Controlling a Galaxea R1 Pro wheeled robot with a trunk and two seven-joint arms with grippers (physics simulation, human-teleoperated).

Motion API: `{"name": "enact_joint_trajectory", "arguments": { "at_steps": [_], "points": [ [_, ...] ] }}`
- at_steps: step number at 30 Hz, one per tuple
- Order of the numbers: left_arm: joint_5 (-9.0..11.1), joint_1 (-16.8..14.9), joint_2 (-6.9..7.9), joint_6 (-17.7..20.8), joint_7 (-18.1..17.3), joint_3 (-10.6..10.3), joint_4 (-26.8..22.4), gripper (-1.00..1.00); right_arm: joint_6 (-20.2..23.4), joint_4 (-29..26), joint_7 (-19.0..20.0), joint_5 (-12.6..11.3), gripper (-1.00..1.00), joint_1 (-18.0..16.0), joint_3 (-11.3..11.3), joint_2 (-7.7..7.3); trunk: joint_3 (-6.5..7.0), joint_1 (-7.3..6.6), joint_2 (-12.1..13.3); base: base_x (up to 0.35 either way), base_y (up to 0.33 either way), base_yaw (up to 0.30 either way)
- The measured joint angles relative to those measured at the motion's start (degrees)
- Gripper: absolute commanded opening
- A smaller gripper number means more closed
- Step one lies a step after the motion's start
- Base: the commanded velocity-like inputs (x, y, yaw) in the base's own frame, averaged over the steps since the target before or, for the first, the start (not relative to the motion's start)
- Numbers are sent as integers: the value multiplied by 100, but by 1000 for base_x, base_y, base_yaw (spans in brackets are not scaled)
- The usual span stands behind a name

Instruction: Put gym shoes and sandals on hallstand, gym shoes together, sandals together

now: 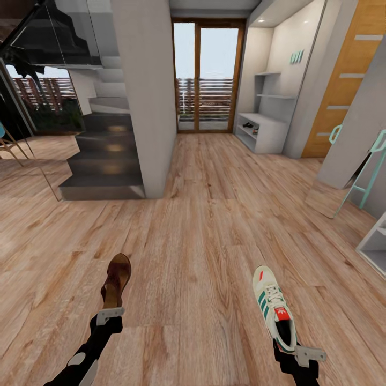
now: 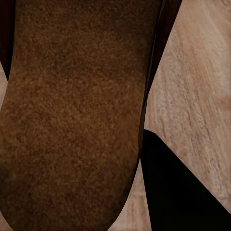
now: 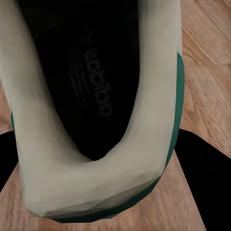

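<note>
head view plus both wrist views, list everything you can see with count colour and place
sandal: 1, dark brown, held at the left gripper, near left
gym shoe: 1, white with green stripes and red tongue, held at the right gripper, near right
hallstand: 1, pale grey-white, far right wall, small dark items on its shelf
corridor floor: light brown planks
stairs: 1 flight, dark grey, far left
glass door: 1, wood-framed, corridor end
left gripper: 1, shut on sandal
right gripper: 1, shut on gym shoe
</note>
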Motion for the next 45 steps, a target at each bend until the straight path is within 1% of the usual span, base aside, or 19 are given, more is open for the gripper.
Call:
{"name": "enact_joint_trajectory", "arguments": {
  "at_steps": [2,9,11,14,23,45],
  "points": [
    [-6,0,-1,0,0,0,9,-100,0,-1,1,0,-100,1,1,-4,13,0,0,24,0,0],
    [-18,0,-28,2,-4,-12,30,-100,-4,-3,0,-3,-100,2,-3,-4,74,-4,0,317,0,0],
    [-26,0,-78,2,-8,-15,39,-100,-8,-3,0,-5,-100,2,-4,-4,91,-4,0,338,0,0],
    [-25,0,-111,3,-8,-11,46,-100,-4,-2,0,-3,-100,3,-1,-4,118,-4,0,339,-5,0],
    [-25,0,-124,3,-8,-9,62,-100,-2,-3,0,2,-100,4,-1,-4,184,-3,0,330,-97,0],
    [-26,0,-124,3,-8,-5,72,-100,-8,-4,9,0,-100,5,4,5,194,-3,0,288,-183,0]
  ]
}}
